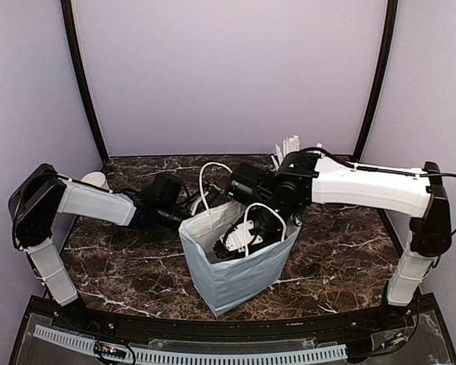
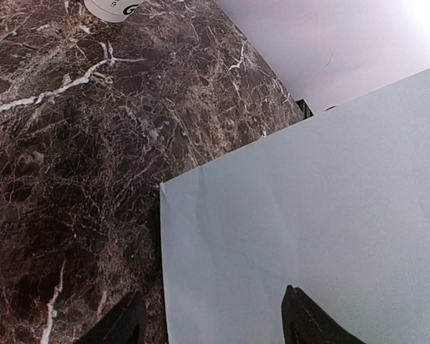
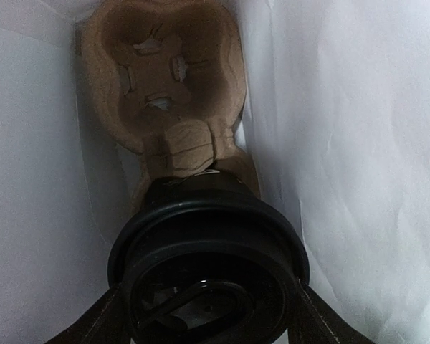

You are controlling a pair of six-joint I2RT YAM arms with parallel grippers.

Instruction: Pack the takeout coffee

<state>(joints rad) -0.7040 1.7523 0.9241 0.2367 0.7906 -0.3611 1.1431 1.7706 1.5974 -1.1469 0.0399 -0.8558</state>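
closest to the lens, find the takeout coffee (image 3: pixel 208 236), black-lidded and upright, deep inside the white paper bag (image 1: pixel 235 281). record the right claw (image 3: pixel 208 326) reaching down through the bag mouth and pinching the cup, one finger against each side just under the lid rim, spread wide to the cup's girth. note below it a brown cardboard carrier (image 3: pixel 165 79) on the bag floor, far pocket empty, near pocket hidden under the cup. cannot tell whether seated there or hanging just above.

judge the step in hand as the placing of the cup into the bag, late in the task. for the next move, expect a need to settle the cup upright in the near pocket, then to part the fingers a little more and lift straight up, clear of the bag walls. flag a tipping risk on release without support under the base.

find the left claw (image 2: pixel 215 322) low over the desk (image 2: pixel 72 179), spread wide, holding nothing, pointed at the bag's outer wall near a corner. cannot confirm contact with that wall.
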